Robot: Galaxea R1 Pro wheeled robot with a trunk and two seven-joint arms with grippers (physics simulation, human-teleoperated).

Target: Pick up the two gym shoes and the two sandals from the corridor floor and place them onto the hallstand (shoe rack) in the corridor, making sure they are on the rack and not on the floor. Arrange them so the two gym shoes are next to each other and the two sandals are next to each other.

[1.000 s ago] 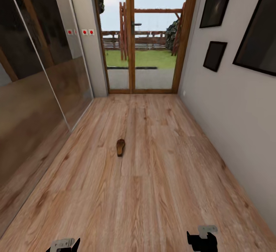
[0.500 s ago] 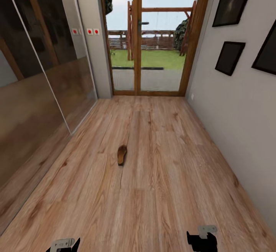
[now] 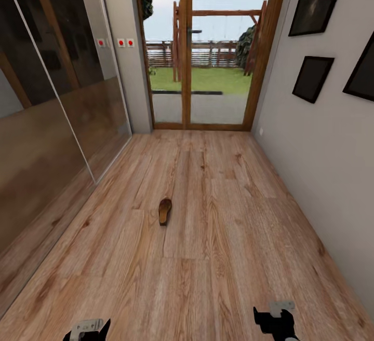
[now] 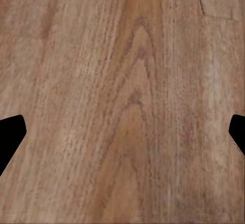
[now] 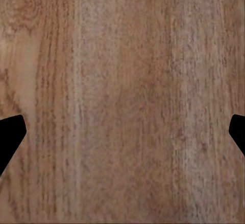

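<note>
The left end effector (image 3: pixel 88 329) and the right end effector (image 3: pixel 275 323) sit low at the near edge of the head view. Both are spread wide and hold nothing; each wrist view shows dark fingertips (image 4: pixel 10 132) far apart over bare wood.

Farther out, one brown sandal (image 3: pixel 164 210) lies alone on the corridor floor (image 3: pixel 234 258), well ahead of both arms. Past it is a glass door (image 3: pixel 208 71) to a garden.

The job looks barely begun for this sandal: it is on the floor, not on a rack.

Compared with a second ago, the whole picture has shifted, so the camera moved closer to the sandal. The sandal itself has not moved.
</note>
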